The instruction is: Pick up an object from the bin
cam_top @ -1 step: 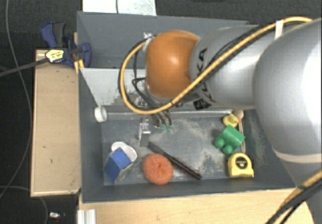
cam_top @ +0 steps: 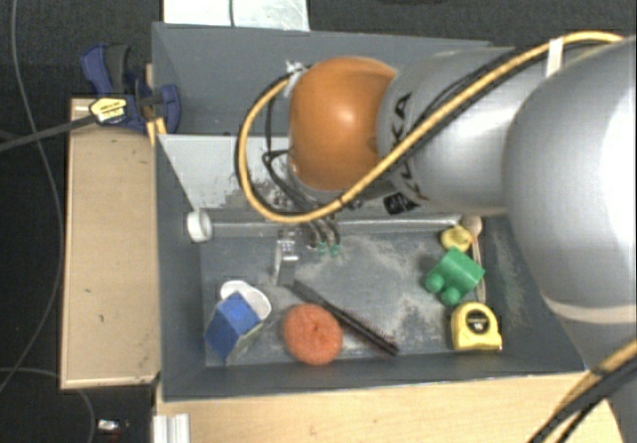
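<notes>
While reaching in from the right, bends grey arm [cam_top: 518, 132] down beneath orange cover [cam_top: 338, 122], claw [cam_top: 304, 247] low inside bin [cam_top: 179, 262]; cannot tell how wide claw stands or whether anything is held. Just below claw lies thin black stick [cam_top: 343, 317], flat, long axis running up-left to down-right. Just beside stick, orange ball [cam_top: 313, 333].

cube [cam_top: 229, 324] left, ball [cam_top: 314, 333] middle, tape measure [cam_top: 476, 326] right

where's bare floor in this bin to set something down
Bare floor lies between the black stick and the green block. A smaller patch sits between the rod and the blue block. The right corner is crowded.
</notes>
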Action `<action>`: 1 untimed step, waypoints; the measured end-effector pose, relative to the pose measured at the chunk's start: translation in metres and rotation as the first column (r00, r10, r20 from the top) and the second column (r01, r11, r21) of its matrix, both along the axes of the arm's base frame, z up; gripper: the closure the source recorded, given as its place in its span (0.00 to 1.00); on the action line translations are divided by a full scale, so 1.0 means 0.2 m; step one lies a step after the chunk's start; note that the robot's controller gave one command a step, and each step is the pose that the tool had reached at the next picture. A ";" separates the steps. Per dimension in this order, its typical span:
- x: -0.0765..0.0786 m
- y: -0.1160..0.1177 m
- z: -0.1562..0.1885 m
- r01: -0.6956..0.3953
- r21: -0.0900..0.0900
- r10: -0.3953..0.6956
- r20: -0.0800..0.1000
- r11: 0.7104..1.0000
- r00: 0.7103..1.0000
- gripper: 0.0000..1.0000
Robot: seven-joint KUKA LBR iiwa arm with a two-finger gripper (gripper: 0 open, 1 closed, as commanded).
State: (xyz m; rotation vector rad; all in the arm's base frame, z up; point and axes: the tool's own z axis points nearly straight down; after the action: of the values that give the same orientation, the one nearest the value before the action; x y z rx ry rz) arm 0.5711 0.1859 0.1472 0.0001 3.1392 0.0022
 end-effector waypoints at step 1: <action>-0.17 -0.13 -0.19 0.072 0.001 -0.072 -0.001 0.997 0.997 1.00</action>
State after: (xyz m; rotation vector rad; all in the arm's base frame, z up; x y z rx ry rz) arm 0.5366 0.1596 0.1096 0.1130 3.1378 0.0035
